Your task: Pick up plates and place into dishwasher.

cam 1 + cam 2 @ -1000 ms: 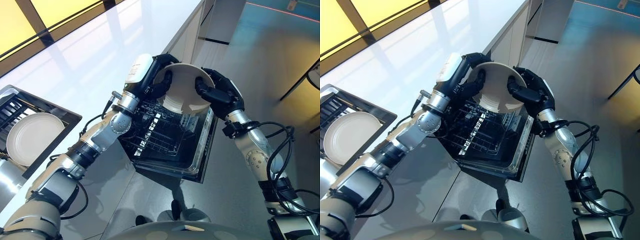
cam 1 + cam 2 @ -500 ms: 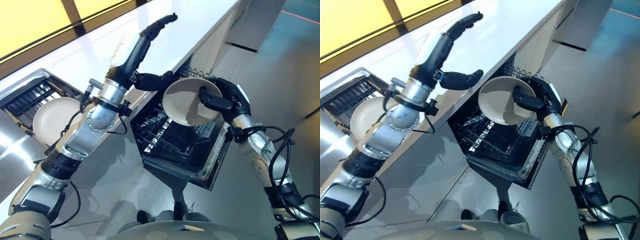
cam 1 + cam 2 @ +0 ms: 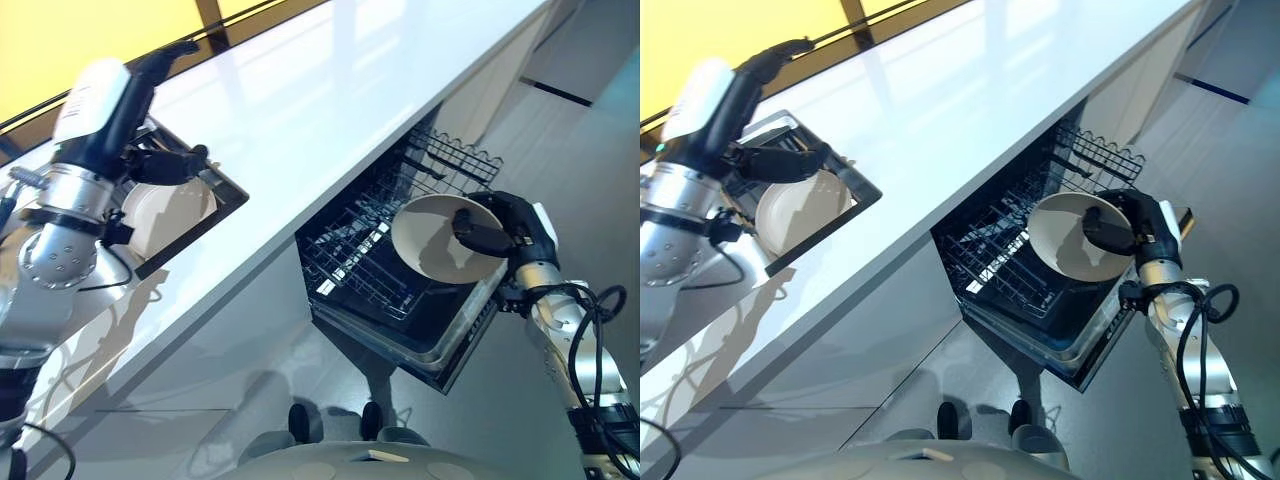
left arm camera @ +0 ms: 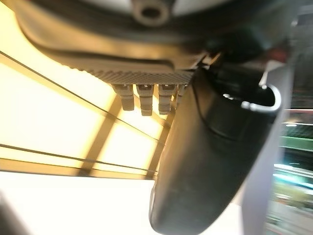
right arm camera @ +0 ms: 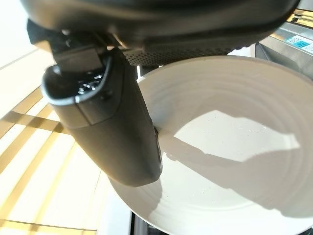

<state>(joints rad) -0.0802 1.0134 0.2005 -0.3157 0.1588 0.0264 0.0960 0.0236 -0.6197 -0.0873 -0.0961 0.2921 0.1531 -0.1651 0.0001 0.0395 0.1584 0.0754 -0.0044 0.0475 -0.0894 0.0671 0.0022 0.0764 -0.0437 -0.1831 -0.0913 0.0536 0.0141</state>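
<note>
Loading step: right robot hand (image 3: 500, 232) grasping the plate (image 3: 432, 238) above the dishwasher rack (image 3: 385, 255); next, lower it between tines. Left robot hand (image 3: 150, 120) released over bench's sink-end plate (image 3: 170, 212)

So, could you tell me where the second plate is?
The second plate lies in the sink tray on the counter's left, just below the left hand.

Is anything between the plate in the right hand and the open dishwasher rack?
Nothing visible. The right hand grips the plate by its rim, right over the pulled-out rack; the wire slots below it look unoccupied.
</note>
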